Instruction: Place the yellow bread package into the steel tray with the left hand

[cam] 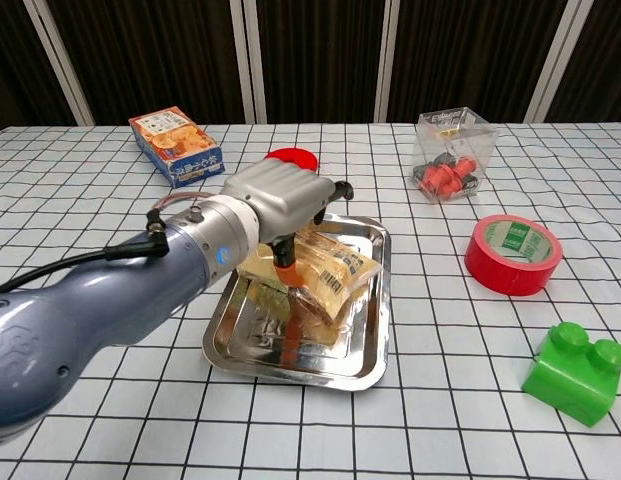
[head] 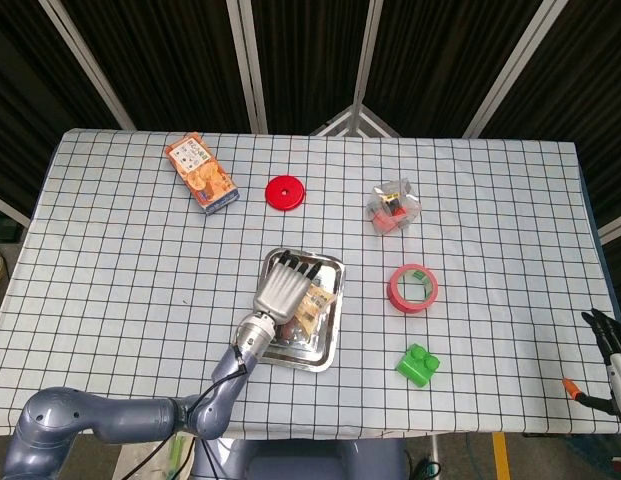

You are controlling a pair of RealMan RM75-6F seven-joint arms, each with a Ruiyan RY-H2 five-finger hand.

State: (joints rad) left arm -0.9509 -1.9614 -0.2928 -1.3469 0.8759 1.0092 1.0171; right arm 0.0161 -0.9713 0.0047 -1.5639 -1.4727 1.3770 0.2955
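1. Your left hand [cam: 280, 205] hangs over the tray [cam: 375, 350], fingers [head: 308, 268] curled around the bread package [cam: 325, 275].
2. The package sits within the tray's outline, tilted. In the chest view its lower edge looks close to the tray floor, with a reflection under it. I cannot tell whether it touches.
3. Progress, as I judge it: the carry is done, the package is over its target. What is left for you is to lower it the last bit, open the fingers and lift the hand clear.
4. Watch the release. The wrapper is thin and soft and may cling to a finger as you draw away.
5. Your right hand [head: 612, 350] shows only at the lower right edge of the head view, off the surface [head: 110, 250]. Dark fingers are partly visible, nothing seen in them. They are open, not curled.
6. Count, task things: one bread package, one steel tray.
7. Count, other things on the surface:
   - one orange box [head: 201, 173], far left
   - one red disc [head: 285, 192]
   - one clear box [cam: 453, 152] holding red parts
   - one red tape roll [cam: 513, 254]
   - one green block [cam: 576, 372]
8. All of these lie well apart from the tray.
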